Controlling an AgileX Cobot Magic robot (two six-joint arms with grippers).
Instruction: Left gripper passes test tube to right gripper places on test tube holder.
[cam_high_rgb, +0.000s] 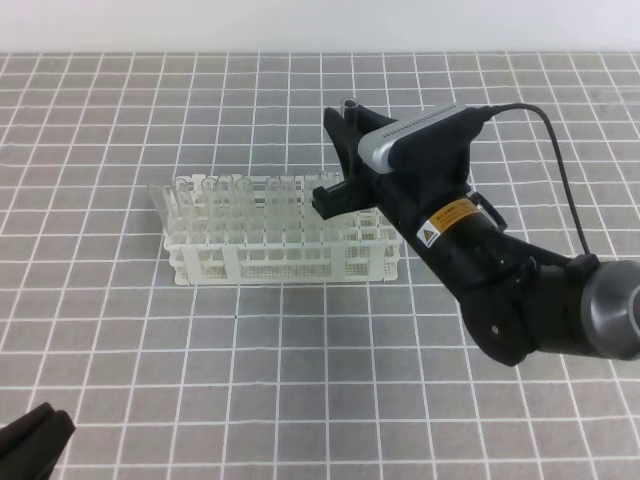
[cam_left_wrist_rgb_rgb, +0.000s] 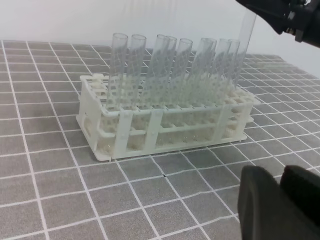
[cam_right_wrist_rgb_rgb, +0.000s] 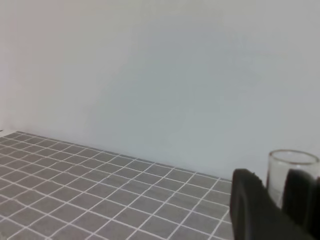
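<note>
Jaws: right gripper (cam_high_rgb: 345, 150) clamps test tube (cam_left_wrist_rgb_rgb: 246, 37) over test tube holder (cam_left_wrist_rgb_rgb: 150, 127); left gripper (cam_high_rgb: 30, 440) parked, state unclear. Next: you lower it into a hole.

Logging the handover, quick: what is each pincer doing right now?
Left pincer: empty, low by the near edge; open or shut cannot be told.
Right pincer: shut on the long clear glass test tube, above the white plastic grid rack.
</note>
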